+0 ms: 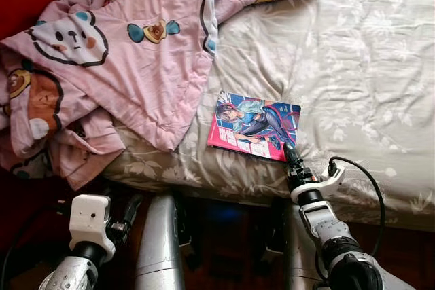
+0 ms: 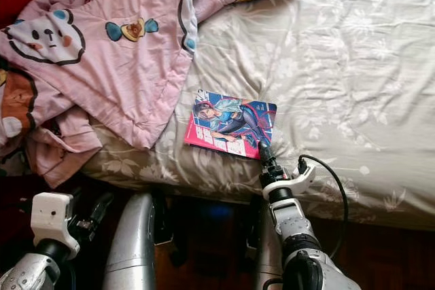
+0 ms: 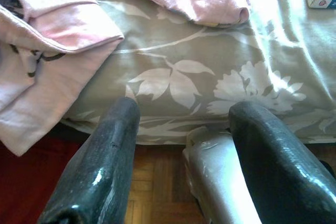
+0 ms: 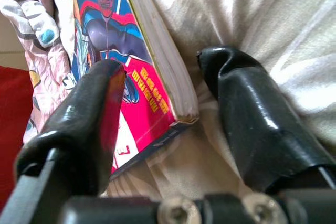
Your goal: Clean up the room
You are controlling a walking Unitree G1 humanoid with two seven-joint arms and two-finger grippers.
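A comic book (image 1: pixel 253 125) with a bright pink and blue cover lies flat on the bed (image 1: pixel 360 66), near the mattress's front edge, on a pale grey-green sheet with a white leaf print. From the book, a crumpled pink blanket (image 1: pixel 129 59) printed with cartoon bears spreads away toward ten o'clock, covering the bed's far-left part and spilling over the front edge at the left. The right gripper (image 1: pixel 292 155) sits at the book's five o'clock corner, its arm reaching up from below the bed edge with a black cable looping beside the wrist. In the right wrist view its fingers (image 4: pixel 89 114) stand apart around that corner: one lies over the printed cover, the other rests on the sheet just beside the page edge, so the corner (image 4: pixel 181 116) sits between them without being pinched; the jaws are open by more than the book's thickness. The left gripper (image 3: pixel 184 182) hangs low in front of the bed at about seven o'clock from the book, well apart from it. Its two black fingers are spread wide and hold nothing; past them the left wrist view shows the leaf-print side of the mattress, folds of the pink blanket, a strip of wooden floor (image 3: pixel 152 182) and a silver part of the robot.
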